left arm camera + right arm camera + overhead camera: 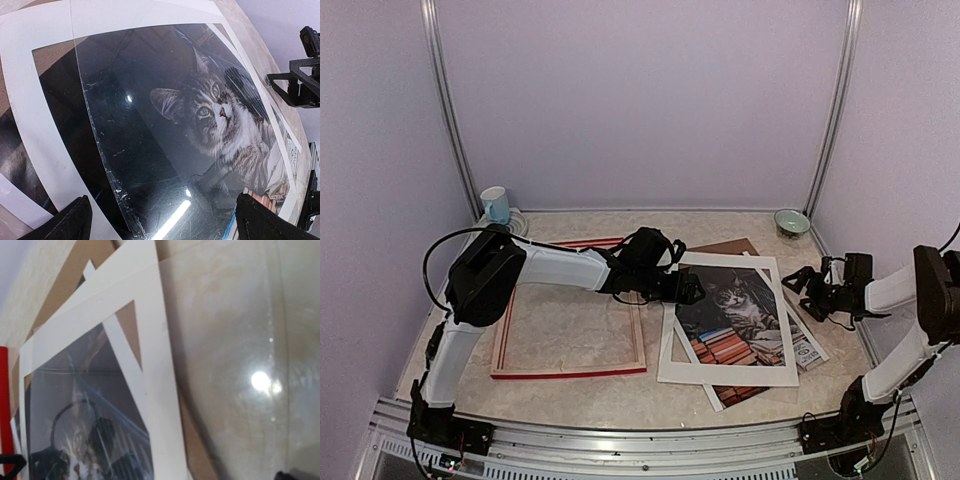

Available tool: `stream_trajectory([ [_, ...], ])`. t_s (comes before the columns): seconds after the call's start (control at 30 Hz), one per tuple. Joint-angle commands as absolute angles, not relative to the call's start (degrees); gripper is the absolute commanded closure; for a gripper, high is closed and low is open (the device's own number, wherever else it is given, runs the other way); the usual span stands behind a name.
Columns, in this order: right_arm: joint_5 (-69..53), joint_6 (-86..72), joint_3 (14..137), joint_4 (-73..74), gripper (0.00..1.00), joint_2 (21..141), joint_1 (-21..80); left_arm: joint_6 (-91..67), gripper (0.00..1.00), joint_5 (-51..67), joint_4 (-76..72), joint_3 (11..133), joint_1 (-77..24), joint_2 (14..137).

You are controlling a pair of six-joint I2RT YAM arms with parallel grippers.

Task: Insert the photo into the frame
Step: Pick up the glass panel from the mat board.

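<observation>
The photo (735, 315) of a grey tabby cat lies flat right of centre. A white mat border (720, 372) lies on top of it, and a clear sheet (150, 165) covers part of the picture. The red frame (570, 372) lies flat to the left with nothing inside it. My left gripper (690, 290) hovers over the mat's left edge, open, its fingertips (75, 220) spread wide above the photo (215, 115). My right gripper (802, 290) stands open just past the mat's right edge, holding nothing. In the right wrist view the mat (160, 365) and the cat (75, 440) show.
A brown backing board (730, 246) pokes out behind the mat. A white and blue cup (495, 204) stands at the back left, a green bowl (791, 221) at the back right. Printed paper (810, 348) sticks out at the mat's right side.
</observation>
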State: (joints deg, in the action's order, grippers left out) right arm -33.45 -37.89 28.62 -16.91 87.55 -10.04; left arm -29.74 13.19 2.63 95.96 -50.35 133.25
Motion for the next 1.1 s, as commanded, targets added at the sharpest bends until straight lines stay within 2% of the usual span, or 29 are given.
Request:
stream_trajectory([
  [0.0, -38.0, -39.5, 26.8, -16.7, 0.01, 86.3, -11.1, -30.1, 0.01, 14.1, 5.0, 96.6, -50.7, 135.6],
  [0.43, -45.6, -41.1, 27.4, -18.9, 0.01, 77.2, -11.5, -30.3, 0.01, 14.0, 4.8, 96.5, -50.7, 135.8],
  [1.07, -57.7, -50.6, 22.9, -35.1, 0.04, 84.4, -11.4, -30.8, 0.01, 14.1, 4.4, 96.0, -50.7, 135.7],
])
